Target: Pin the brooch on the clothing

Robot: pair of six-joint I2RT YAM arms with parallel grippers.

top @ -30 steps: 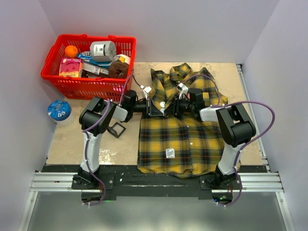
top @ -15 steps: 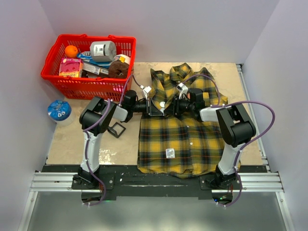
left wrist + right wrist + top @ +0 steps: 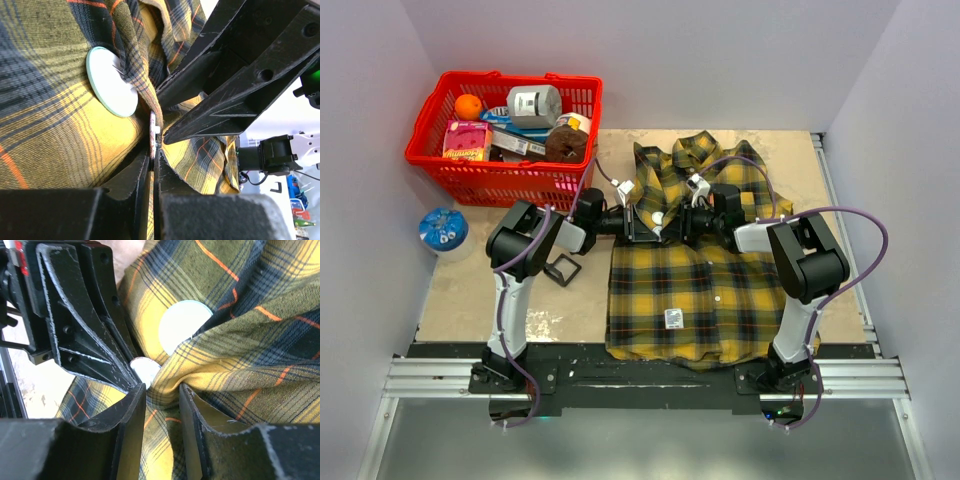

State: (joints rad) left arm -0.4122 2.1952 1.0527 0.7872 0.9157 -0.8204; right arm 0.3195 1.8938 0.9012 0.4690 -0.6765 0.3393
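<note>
The yellow-and-dark plaid shirt (image 3: pixel 700 290) lies flat on the table. Both grippers meet over its upper chest. My left gripper (image 3: pixel 652 222) is shut on a small white round brooch piece (image 3: pixel 152 131), held edge-on against a raised fold of cloth; the piece also shows in the right wrist view (image 3: pixel 145 369). A larger pale disc (image 3: pixel 110 82) sits on the cloth, partly tucked under the fold, with a thin pin at its edge; the disc shows in the right wrist view too (image 3: pixel 181 326). My right gripper (image 3: pixel 162 390) is closing on the pinched-up fold of shirt (image 3: pixel 200 372), facing the left fingers (image 3: pixel 75 325).
A red basket (image 3: pixel 490 162) full of groceries stands at the back left. A blue round lid (image 3: pixel 443 229) lies at the left table edge. A small black square frame (image 3: pixel 563 268) lies beside the left arm. The white walls close in on both sides.
</note>
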